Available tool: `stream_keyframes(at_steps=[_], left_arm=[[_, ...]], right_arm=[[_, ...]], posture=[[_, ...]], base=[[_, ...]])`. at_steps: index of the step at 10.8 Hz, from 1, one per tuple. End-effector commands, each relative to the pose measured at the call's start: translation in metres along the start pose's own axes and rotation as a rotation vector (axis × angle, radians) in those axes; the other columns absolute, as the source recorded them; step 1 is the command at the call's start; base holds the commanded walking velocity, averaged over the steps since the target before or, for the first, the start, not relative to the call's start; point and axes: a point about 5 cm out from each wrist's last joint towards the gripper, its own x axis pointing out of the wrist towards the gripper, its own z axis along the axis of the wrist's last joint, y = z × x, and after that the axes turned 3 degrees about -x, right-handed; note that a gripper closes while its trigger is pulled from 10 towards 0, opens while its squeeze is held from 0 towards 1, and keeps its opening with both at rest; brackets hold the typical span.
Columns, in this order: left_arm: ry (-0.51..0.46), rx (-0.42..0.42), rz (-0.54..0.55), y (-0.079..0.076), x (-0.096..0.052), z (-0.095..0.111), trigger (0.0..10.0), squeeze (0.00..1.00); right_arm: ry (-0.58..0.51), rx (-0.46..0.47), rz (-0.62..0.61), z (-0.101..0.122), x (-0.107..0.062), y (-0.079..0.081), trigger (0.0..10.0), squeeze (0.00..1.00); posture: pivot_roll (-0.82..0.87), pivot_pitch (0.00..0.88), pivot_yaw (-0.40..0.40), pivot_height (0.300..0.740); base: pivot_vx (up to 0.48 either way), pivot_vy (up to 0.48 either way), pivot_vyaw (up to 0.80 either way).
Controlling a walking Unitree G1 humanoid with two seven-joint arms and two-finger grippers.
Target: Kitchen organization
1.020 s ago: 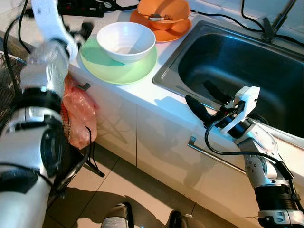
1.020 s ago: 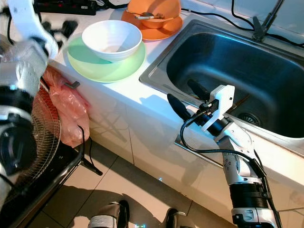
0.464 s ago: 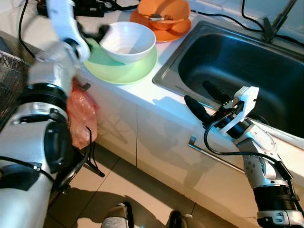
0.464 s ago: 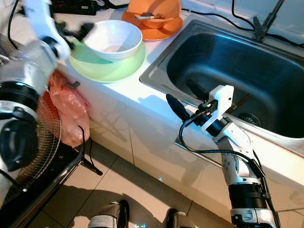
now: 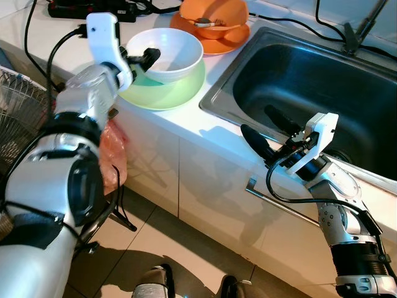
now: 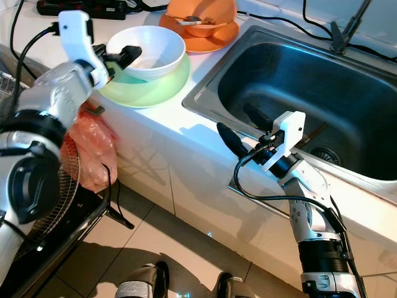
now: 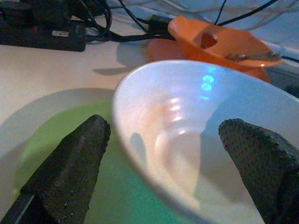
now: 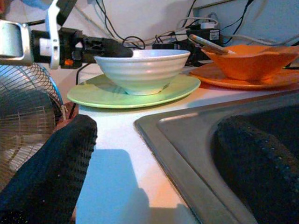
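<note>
A white bowl (image 5: 169, 51) sits on a light green plate (image 5: 170, 93) on the white counter, left of the sink (image 5: 310, 81). My left gripper (image 5: 147, 57) is open at the bowl's near-left rim. In the left wrist view the rim of the white bowl (image 7: 187, 121) runs between the two fingers, one finger (image 7: 70, 168) over the green plate (image 7: 56, 135) and the other on the bowl's inner side. My right gripper (image 5: 268, 130) is open and holds nothing, hovering at the sink's front edge. Behind stands an orange bowl (image 5: 214, 12) with a utensil, on an orange plate (image 5: 220, 43).
A black power strip (image 5: 93, 9) and cables lie at the counter's back. A faucet (image 5: 360, 28) stands behind the sink. A pink plastic bag (image 5: 111, 149) hangs from the cabinet, a wire fan guard (image 5: 18, 105) is at the left, and a cabinet handle (image 5: 279, 202) sits below the sink.
My left arm has swung right toward the white bowl, and its open fingers now straddle the bowl's rim. The right arm has stayed put.
</note>
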Motion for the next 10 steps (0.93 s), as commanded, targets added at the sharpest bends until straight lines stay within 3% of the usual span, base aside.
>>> stream_keyframes(at_steps=[1,3,4,5,6,7,8,9,10], left_arm=[[0.030,-0.001,0.013,-0.005,0.002,-0.001,10.0,0.00],[0.050,-0.016,0.039,-0.006,0.003,-0.005,10.0,0.00],[0.076,-0.029,0.061,-0.005,0.003,-0.009,8.5,0.00],[0.093,-0.035,0.070,-0.005,0.003,-0.012,8.1,0.00],[0.104,-0.026,0.083,-0.005,0.003,-0.016,10.0,0.00],[0.117,-0.038,0.100,-0.005,0.003,-0.022,10.0,0.00],[0.110,-0.035,0.118,-0.003,0.002,-0.023,7.1,0.00],[0.095,-0.034,0.141,-0.002,0.002,-0.022,0.0,0.00],[0.087,-0.036,0.153,-0.001,0.002,-0.021,0.0,0.00]], right_arm=[[0.015,0.006,-0.002,-0.003,-0.002,0.001,10.0,0.00],[0.015,0.005,-0.004,-0.003,-0.003,0.001,10.0,0.00],[0.017,0.003,-0.002,-0.003,-0.003,0.001,10.0,0.00],[0.017,0.002,-0.001,-0.003,-0.002,0.001,10.0,0.00],[0.018,0.003,0.001,-0.004,-0.002,0.002,10.0,0.00],[0.019,0.003,0.003,-0.004,-0.001,0.002,10.0,0.00],[0.019,0.002,0.003,-0.004,-0.001,0.002,10.0,0.00],[0.020,0.001,0.003,-0.004,-0.001,0.002,10.0,0.00],[0.022,0.002,0.002,-0.004,-0.001,0.002,10.0,0.00]], posture=[[0.09,0.159,-0.023,0.740],[0.09,0.157,-0.022,0.740],[0.09,0.157,-0.022,0.740],[0.09,0.157,-0.022,0.740],[0.10,0.151,-0.021,0.740],[0.10,0.151,-0.021,0.740],[0.10,0.146,-0.023,0.740],[0.10,0.145,-0.022,0.740],[0.10,0.145,-0.022,0.740]], base=[[0.000,0.000,0.00],[0.000,0.000,0.00],[0.000,0.000,0.00],[0.000,0.000,0.00],[0.000,0.000,0.00],[0.000,0.000,0.00],[0.000,0.000,0.00],[0.000,0.000,0.00],[0.000,0.000,0.00]])
